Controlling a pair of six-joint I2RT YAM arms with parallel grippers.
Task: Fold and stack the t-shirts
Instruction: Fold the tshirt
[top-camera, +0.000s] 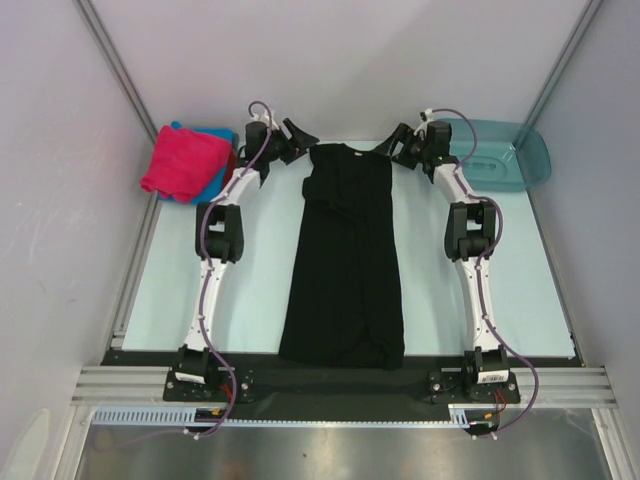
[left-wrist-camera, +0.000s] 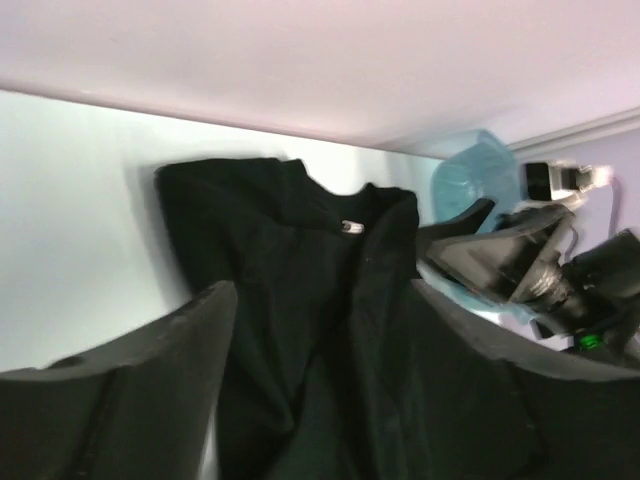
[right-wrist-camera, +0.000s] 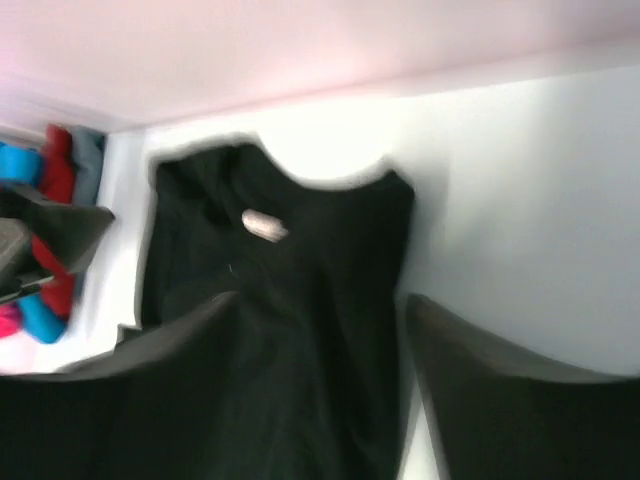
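Note:
The black t-shirt (top-camera: 345, 260) lies in a long narrow strip down the middle of the table, collar at the far end. It also shows in the left wrist view (left-wrist-camera: 290, 240) and the right wrist view (right-wrist-camera: 300, 260). My left gripper (top-camera: 296, 135) is open just off the collar's left corner, its fingers spread over the cloth (left-wrist-camera: 320, 300). My right gripper (top-camera: 396, 141) is open off the right corner, spread over the cloth too (right-wrist-camera: 320, 300). Neither holds anything. A folded magenta-pink shirt (top-camera: 183, 162) tops a stack with a blue one (top-camera: 214, 134) at the far left.
The translucent teal basin (top-camera: 498, 152) stands at the far right, behind my right arm, and shows in the left wrist view (left-wrist-camera: 470, 172). Side walls close in left and right. The shirt's hem reaches the table's near edge (top-camera: 340, 358).

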